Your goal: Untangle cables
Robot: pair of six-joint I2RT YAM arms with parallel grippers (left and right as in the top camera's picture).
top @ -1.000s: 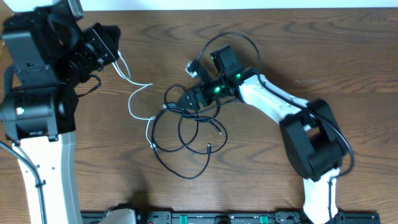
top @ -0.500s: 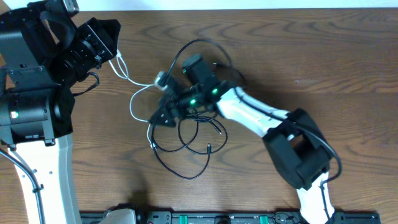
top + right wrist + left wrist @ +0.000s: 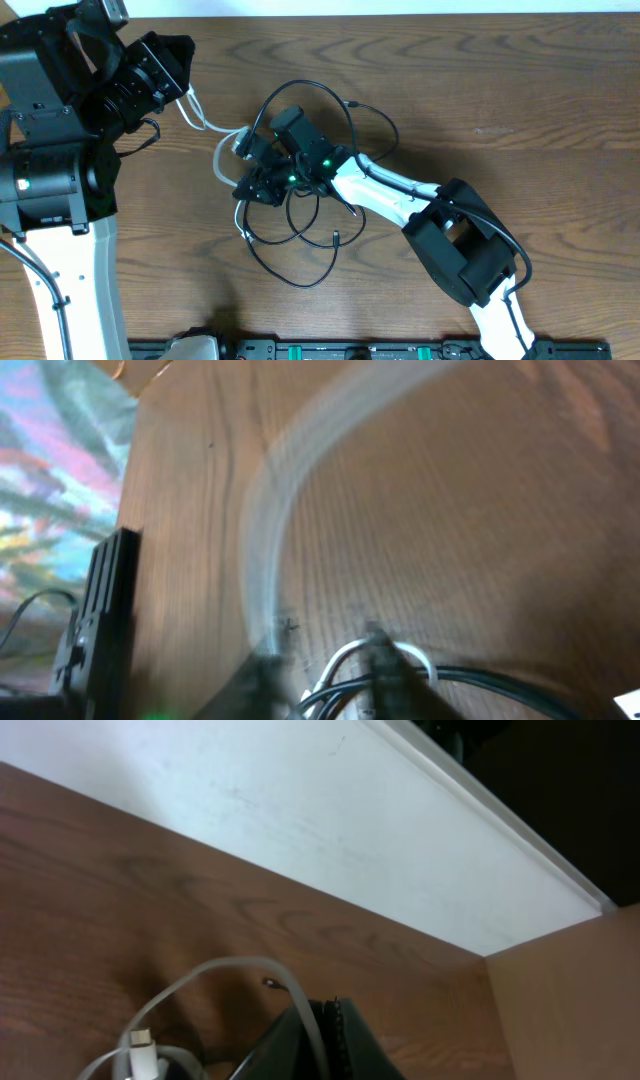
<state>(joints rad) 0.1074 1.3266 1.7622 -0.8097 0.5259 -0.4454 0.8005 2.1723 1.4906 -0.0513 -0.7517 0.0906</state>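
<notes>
Table: brown wood-grain top [image 3: 520,110], bare to the right of my right arm.
Back edge: a white panel [image 3: 300,830] runs along the far side of the table, seen from my left wrist.
Near edge: a black rail [image 3: 350,351] lies along the side of the table nearest my bases.
Right wrist's surroundings: a black bar [image 3: 95,620] at the left, with a colourful patterned surface [image 3: 50,470] beyond the table's edge.
In the way: my right arm's white link [image 3: 385,190] reaches across the right part of the tangle and covers some of the loops there.
Black cables: a loose tangle of thin cords [image 3: 297,200] near the middle of the table, loops spreading toward the near edge, with small plug ends lying free.
White cable: it [image 3: 215,128] runs from my left fingers across the wood to the left edge of the tangle.
Left gripper: it [image 3: 186,88] is up at the far left, jaws pressed together with the white cable pinched between them; my wrist view shows the cord arching up and back into the closed fingers [image 3: 345,1040].
Right gripper: it [image 3: 245,168] sits at the left edge of the tangle, where white and black cords meet. My wrist view is smeared, so I cannot tell how wide the jaws stand or whether they hold anything.
</notes>
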